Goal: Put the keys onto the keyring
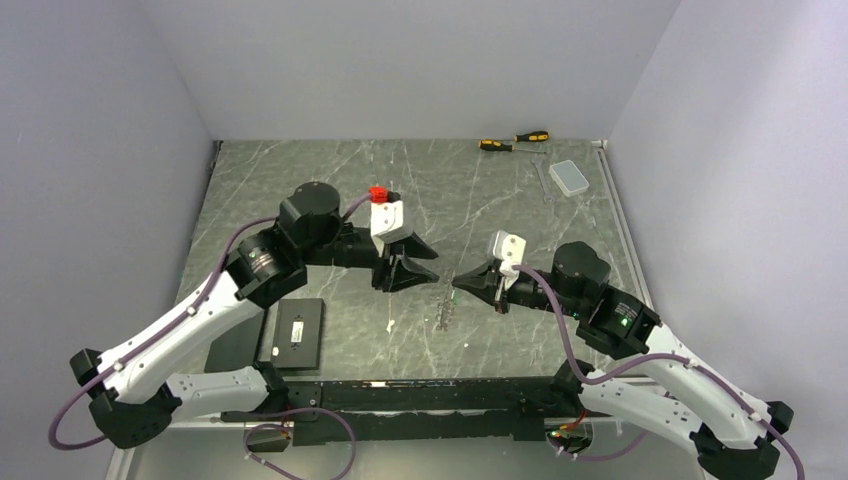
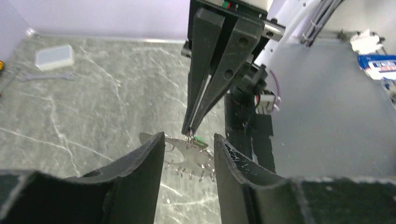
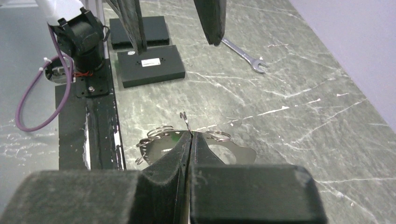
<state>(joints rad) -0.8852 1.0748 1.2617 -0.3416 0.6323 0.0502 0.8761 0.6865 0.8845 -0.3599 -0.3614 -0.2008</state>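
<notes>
The right gripper (image 3: 191, 135) had its jaws pressed fully together, pinching a thin wire hook on the keyring at its fingertips, and a small wire loop stuck up just above the closed tips. Directly beneath and around those tips sat the large, thin, silver keyring with a toothed rim (image 3: 238, 153), with several small wire rings bunched along its edge. The keyring hung well above the grey-green marbled tabletop (image 1: 330, 170). The left gripper (image 2: 188, 139) faced the right one from the other side, its jaws standing moderately apart and gripping nothing. In its own wrist view the keyring showed in the gap between its two black fingers (image 2: 149, 154), while the right wrist view showed those fingers apart from the ring. Near the left arm, two flat black rectangular boxes (image 3: 149, 65) lay side by side on the table. A silver open-ended wrench (image 3: 245, 52), a small clear plastic case (image 1: 571, 178) and two yellow-and-black screwdrivers (image 1: 515, 140) lay well away at the far right corner.
</notes>
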